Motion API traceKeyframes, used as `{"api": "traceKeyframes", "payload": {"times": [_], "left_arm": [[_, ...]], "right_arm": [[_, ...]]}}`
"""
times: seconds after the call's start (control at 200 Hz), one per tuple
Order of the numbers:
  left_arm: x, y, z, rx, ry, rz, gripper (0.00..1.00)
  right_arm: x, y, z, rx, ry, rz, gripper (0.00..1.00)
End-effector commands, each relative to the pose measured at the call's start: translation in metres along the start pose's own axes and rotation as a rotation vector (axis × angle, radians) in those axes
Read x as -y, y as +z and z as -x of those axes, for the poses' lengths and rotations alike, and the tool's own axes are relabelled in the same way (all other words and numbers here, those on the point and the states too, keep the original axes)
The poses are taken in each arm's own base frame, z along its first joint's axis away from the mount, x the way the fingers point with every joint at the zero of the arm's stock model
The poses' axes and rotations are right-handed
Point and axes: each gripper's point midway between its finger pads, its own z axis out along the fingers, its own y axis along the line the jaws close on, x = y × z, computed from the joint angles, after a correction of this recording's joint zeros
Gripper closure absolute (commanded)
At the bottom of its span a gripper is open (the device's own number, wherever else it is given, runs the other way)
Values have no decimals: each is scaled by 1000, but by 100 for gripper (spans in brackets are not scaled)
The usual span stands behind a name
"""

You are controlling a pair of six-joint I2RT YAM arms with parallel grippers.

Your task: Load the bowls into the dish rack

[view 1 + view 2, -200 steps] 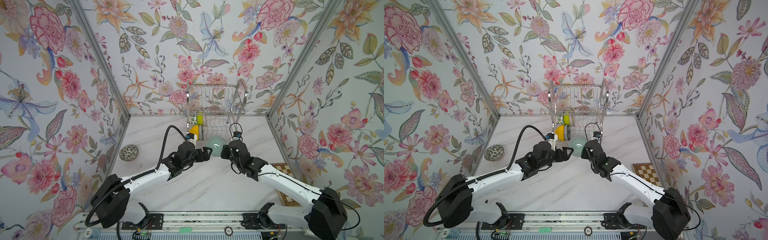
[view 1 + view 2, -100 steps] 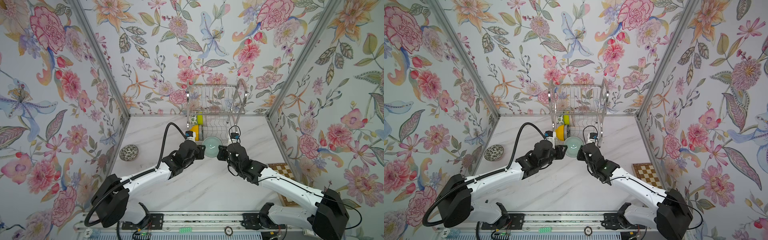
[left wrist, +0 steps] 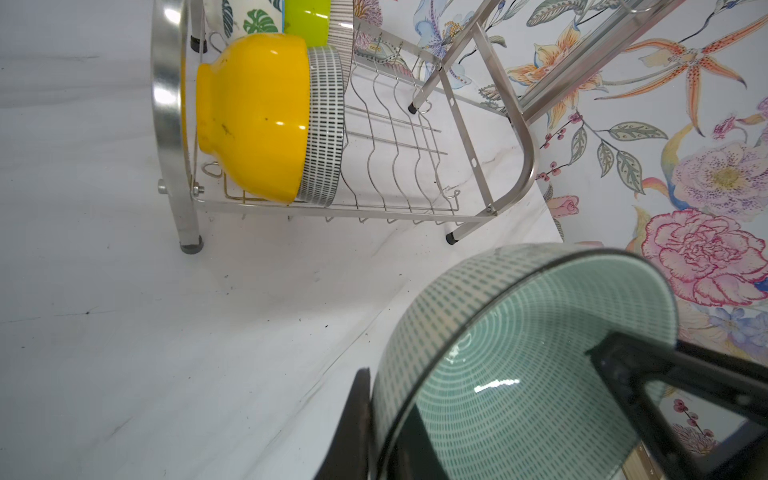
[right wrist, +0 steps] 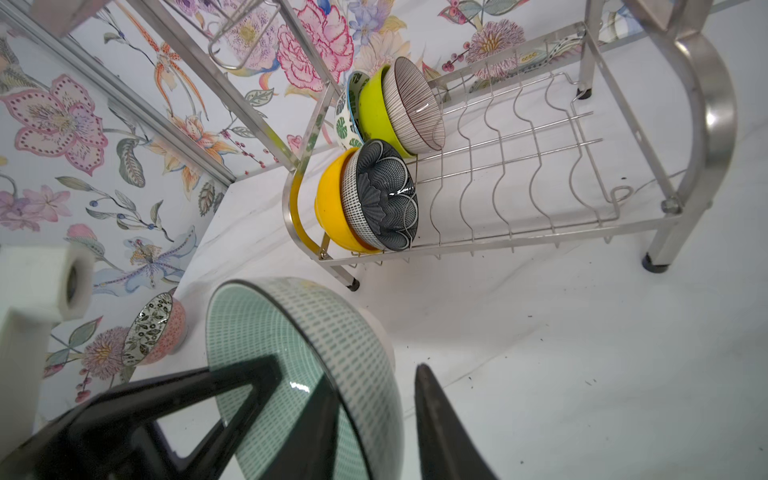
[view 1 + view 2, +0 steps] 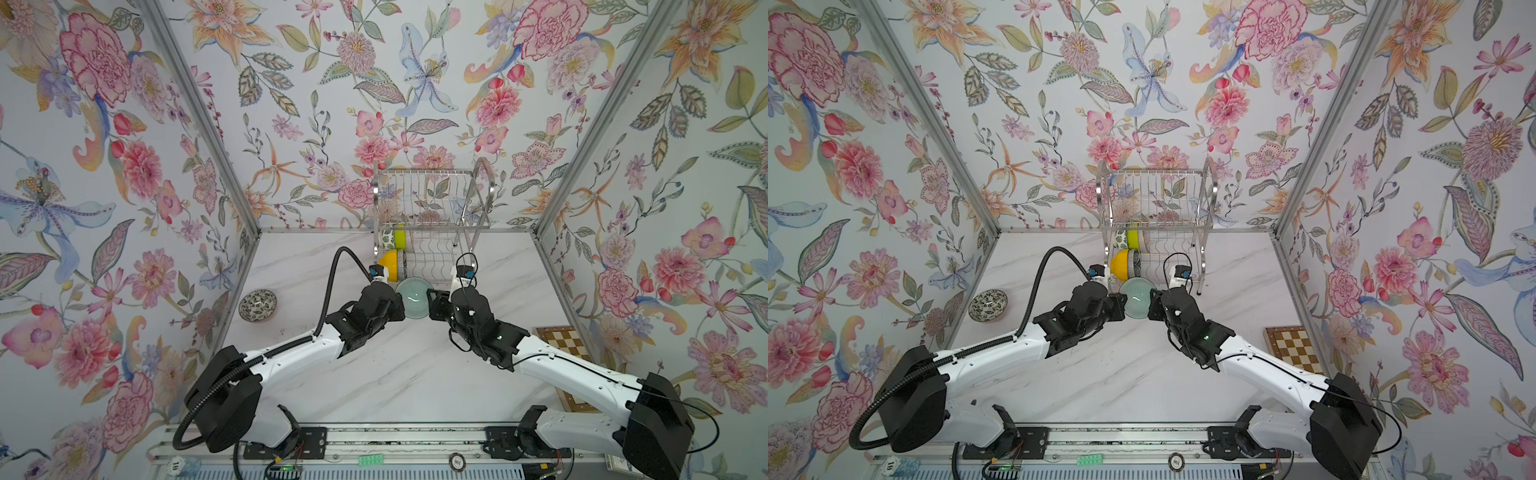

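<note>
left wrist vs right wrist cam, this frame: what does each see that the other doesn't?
Left wrist only: the outer finger of the left gripper pressed against the wall of the pale celadon dashed ceramic bowl.
Right wrist only: the right gripper with its outer finger clear of that wall; the black-and-white speckled bowl outside the rack; the inside of the dark navy flower-patterned bowl.
Both: the celadon bowl, the silver wire dish rack, the orange-yellow glossy bowl in its lower tier.

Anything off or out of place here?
Mild only: a wooden chessboard lies at the right edge of the marble tabletop, which is littered with dark specks. One black-white patterned bowl sits alone by the left wall. Nothing spilled or broken.
</note>
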Motion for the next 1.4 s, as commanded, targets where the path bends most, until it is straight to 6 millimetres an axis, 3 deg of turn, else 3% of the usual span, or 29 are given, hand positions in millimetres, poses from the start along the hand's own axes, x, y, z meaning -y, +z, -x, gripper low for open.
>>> {"api": "traceKeyframes", "payload": {"times": [0.0, 0.155, 0.27, 0.36, 0.44, 0.615, 0.806, 0.961, 1.296, 1.311, 1.396], "left_arm": [[-2, -12, 19, 82, -3, 23, 100], [-27, -24, 32, 145, 5, 158, 100], [-48, -35, 46, 198, 31, 289, 100], [-61, -44, 59, 261, 60, 377, 100], [-68, -51, 68, 316, 101, 426, 100], [-68, -58, 85, 446, 202, 469, 100], [-67, -56, 91, 558, 287, 521, 100], [-50, -50, 86, 614, 345, 506, 100], [-31, -49, 74, 726, 354, 462, 100], [-33, -41, 68, 710, 374, 471, 100], [-28, -36, 63, 718, 384, 446, 100]], "right_arm": [[-7, -1, 15, 24, 41, 38, 56], [0, -2, 21, 10, 109, 95, 25], [17, -2, 29, 2, 210, 110, 2], [40, -2, 34, 8, 329, 71, 1], [81, -2, 41, 14, 492, -44, 1], [103, -1, 47, 3, 785, -80, 1], [76, 6, 61, 8, 1040, 54, 1], [42, 4, 75, 36, 1171, 157, 1], [-25, 3, 77, 24, 1394, 385, 1], [-27, 3, 76, 19, 1396, 389, 1], [-41, 4, 72, 4, 1409, 411, 1]]}}
